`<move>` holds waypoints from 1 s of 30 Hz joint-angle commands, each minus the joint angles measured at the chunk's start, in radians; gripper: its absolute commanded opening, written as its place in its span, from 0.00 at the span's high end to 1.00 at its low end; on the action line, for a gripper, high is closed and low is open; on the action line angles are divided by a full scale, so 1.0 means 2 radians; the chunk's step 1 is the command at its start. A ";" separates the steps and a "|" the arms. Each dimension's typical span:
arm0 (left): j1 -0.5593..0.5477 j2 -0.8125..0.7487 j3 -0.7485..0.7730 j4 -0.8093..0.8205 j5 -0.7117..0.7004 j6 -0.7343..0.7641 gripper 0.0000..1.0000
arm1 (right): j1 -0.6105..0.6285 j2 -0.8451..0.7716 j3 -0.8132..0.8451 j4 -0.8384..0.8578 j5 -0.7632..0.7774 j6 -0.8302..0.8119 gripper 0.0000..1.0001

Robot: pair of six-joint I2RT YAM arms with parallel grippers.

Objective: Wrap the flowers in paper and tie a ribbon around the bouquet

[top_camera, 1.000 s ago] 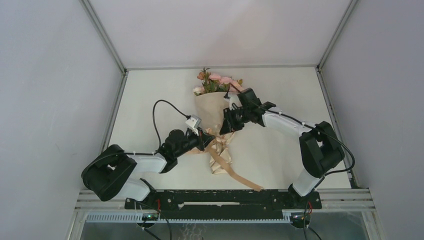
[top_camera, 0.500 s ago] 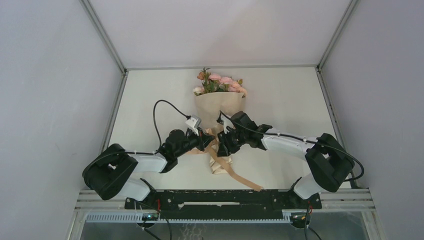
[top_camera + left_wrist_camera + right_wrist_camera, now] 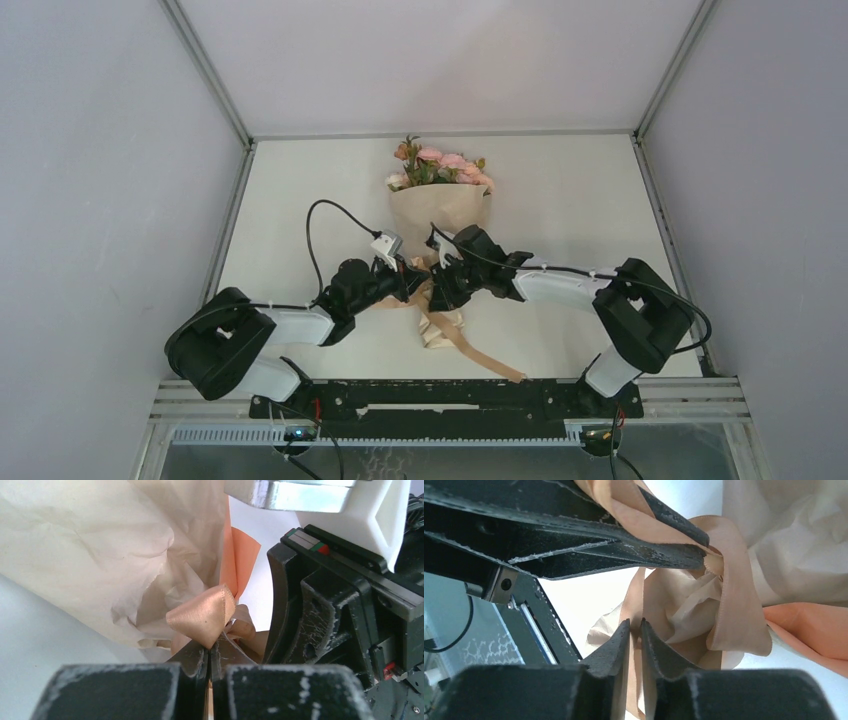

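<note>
The narrow peach satin ribbon (image 3: 202,617) circles the neck of the crinkled tan paper cone (image 3: 90,545), which lies on the middle of the white table (image 3: 560,200) with the pink flowers (image 3: 437,165) at its far end. The left gripper (image 3: 210,655) pinches one loop. The right gripper (image 3: 636,630) has its jaws narrow around a strand, but I cannot tell whether it grips. An uneven pull could slip the loop free or tear the paper.
</note>
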State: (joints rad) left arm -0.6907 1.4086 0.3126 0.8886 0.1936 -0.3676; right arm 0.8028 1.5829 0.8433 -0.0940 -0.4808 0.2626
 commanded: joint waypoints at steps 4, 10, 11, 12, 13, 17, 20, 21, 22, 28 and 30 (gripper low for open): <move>0.004 -0.005 0.020 0.017 -0.006 -0.008 1.00 | -0.010 -0.012 0.008 0.014 -0.022 0.016 1.00; 0.005 -0.008 0.012 0.032 0.005 -0.002 1.00 | -0.058 -0.049 0.001 -0.008 0.076 0.074 1.00; 0.005 -0.007 0.012 0.033 0.005 -0.003 1.00 | -0.051 -0.051 0.001 -0.009 0.102 0.073 1.00; 0.006 -0.006 0.012 0.033 0.005 -0.002 1.00 | -0.044 -0.050 0.000 -0.007 0.120 0.077 1.00; 0.006 -0.006 0.012 0.033 0.006 -0.002 1.00 | -0.039 -0.046 0.001 -0.002 0.132 0.085 1.00; 0.006 -0.004 0.013 0.034 0.012 0.000 1.00 | -0.032 -0.026 0.006 0.019 0.146 0.110 1.00; 0.005 -0.004 0.013 0.034 0.012 0.000 1.00 | -0.027 -0.019 0.018 0.023 0.142 0.109 1.00; 0.005 -0.004 0.012 0.034 0.011 0.000 1.00 | -0.022 -0.018 0.021 0.018 0.146 0.107 1.00; 0.005 -0.005 0.012 0.034 0.010 0.000 1.00 | -0.019 -0.016 0.024 0.012 0.150 0.106 1.00; 0.005 -0.004 0.012 0.034 0.010 0.000 1.00 | -0.022 -0.009 0.041 -0.008 0.148 0.111 0.85; 0.005 -0.006 0.011 0.035 0.009 0.000 1.00 | -0.026 -0.020 0.059 -0.028 0.134 0.089 0.78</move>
State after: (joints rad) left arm -0.6849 1.4086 0.3126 0.9051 0.1982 -0.3672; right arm 0.7567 1.5711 0.8749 -0.1287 -0.2005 0.4740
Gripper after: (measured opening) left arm 0.006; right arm 0.178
